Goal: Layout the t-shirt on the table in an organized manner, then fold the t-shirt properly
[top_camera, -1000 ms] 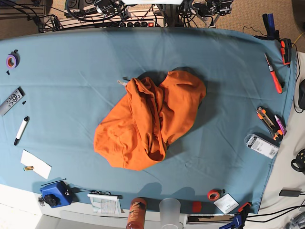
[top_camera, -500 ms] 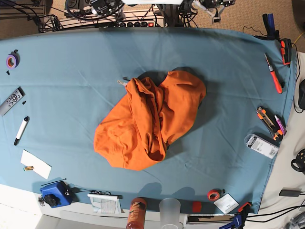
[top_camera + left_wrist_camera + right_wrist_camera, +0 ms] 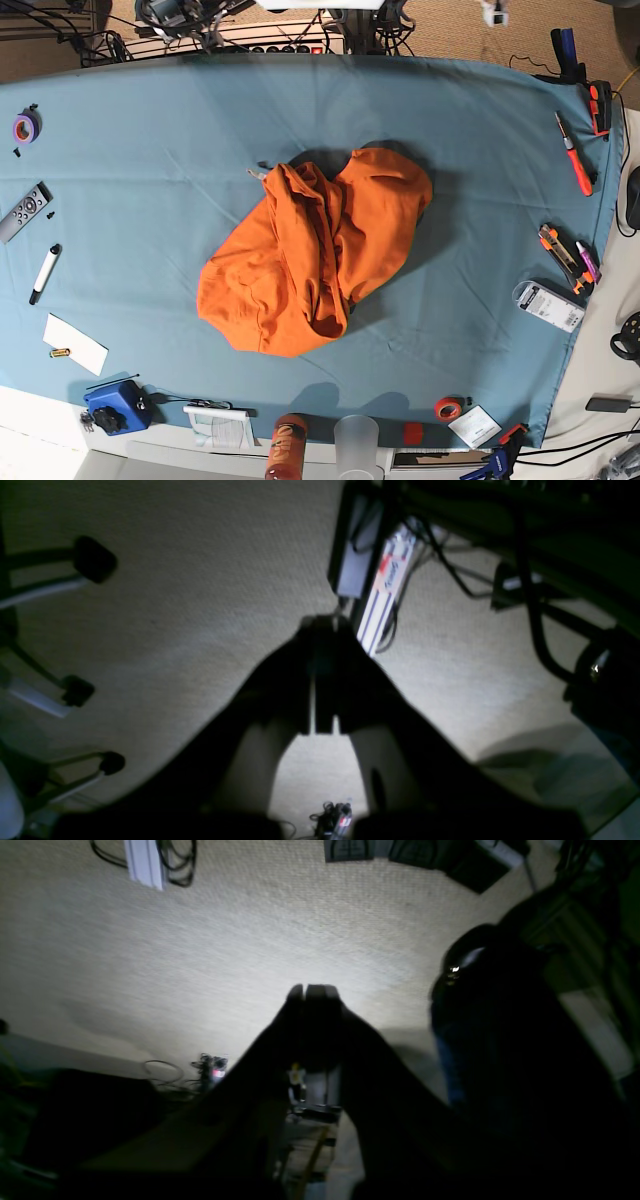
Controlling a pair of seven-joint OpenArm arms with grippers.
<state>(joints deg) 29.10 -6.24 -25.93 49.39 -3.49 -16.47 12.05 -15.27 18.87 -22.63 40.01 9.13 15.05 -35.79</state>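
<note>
The orange t-shirt [image 3: 315, 255] lies crumpled in a heap in the middle of the blue-teal table [image 3: 140, 160], with no arm near it. Both arms are back past the table's far edge; only bits of them show at the top of the base view. In the left wrist view my left gripper [image 3: 322, 625] is dark, its fingertips together, over beige carpet. In the right wrist view my right gripper [image 3: 306, 990] is likewise shut and empty over carpet. The shirt shows in neither wrist view.
On the left lie a purple tape roll [image 3: 25, 127], a remote [image 3: 22, 212], a marker [image 3: 44, 272] and white paper [image 3: 75, 343]. Along the front stand a blue device [image 3: 115, 405], an orange bottle [image 3: 287, 445], a clear cup [image 3: 356, 440] and an orange-red tape roll [image 3: 449, 407]. Tools [image 3: 573, 155] line the right edge.
The arm parts at the far edge have moved outward: the one on the right further right, the one on the left further left. The shirt has not moved.
</note>
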